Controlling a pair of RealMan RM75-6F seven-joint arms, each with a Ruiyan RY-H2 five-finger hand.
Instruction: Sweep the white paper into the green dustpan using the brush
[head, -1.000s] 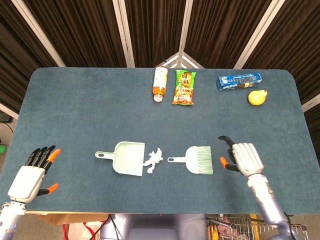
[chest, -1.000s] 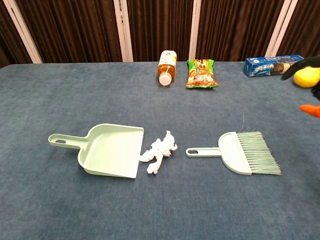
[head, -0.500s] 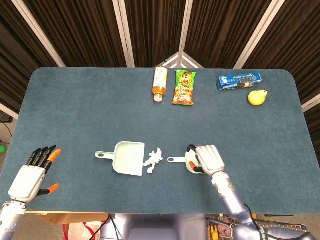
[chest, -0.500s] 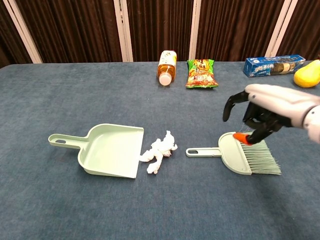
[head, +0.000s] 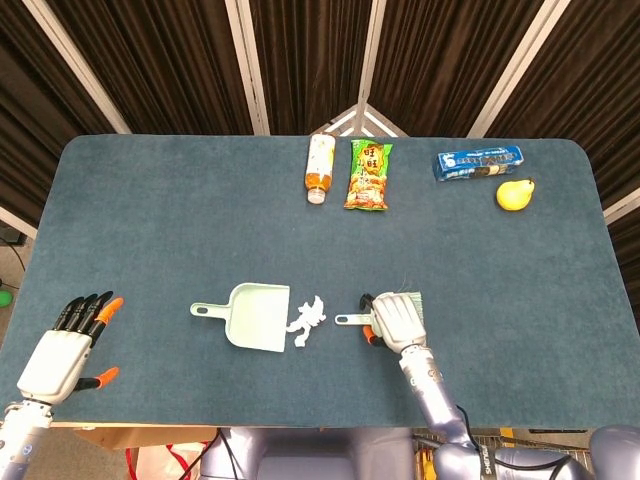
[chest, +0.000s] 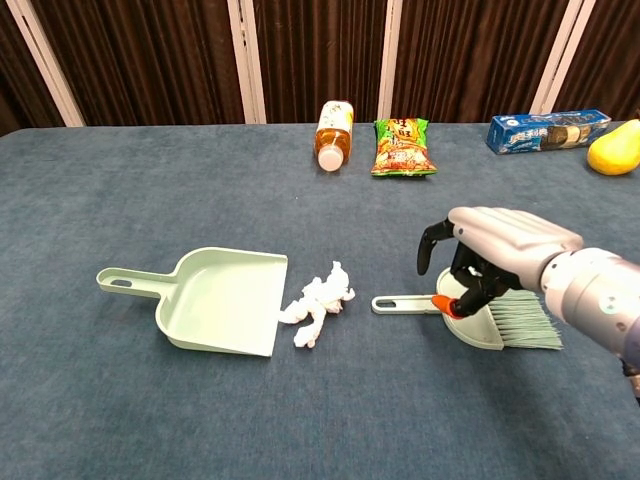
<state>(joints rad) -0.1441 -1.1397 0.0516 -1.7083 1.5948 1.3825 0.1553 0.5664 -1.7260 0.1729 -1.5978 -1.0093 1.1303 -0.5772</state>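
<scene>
the right hand (chest: 490, 255) sits right of centre in the chest view, palm down over the brush (chest: 480, 315), its dark fingers (chest: 432, 247) curled downward above the spot where the handle meets the brush head. an orange fingertip is at the brush, but whether the hand actually grips it cannot be told from either view. from the head camera the same hand (head: 392, 318) covers most of the brush (head: 352, 319), with only the handle poking out toward the left and a strip of bristles on the right.

the white paper (chest: 318, 302) lies crumpled just left of the brush handle, beside the open mouth of the green dustpan (chest: 205, 300), whose handle points to the left edge of the frame. in the head view paper (head: 307, 320) and dustpan (head: 250, 316) sit at the lower middle.

the left hand (head: 68, 348) is at the lower left of the head view, empty, fingers straight and held close together, thumb out to the side.

along the far edge of the table (head: 150, 220) lie a bottle (head: 320, 166), a snack bag (head: 369, 174), a blue cookie box (head: 480, 162) and a yellow pear (head: 515, 194).
</scene>
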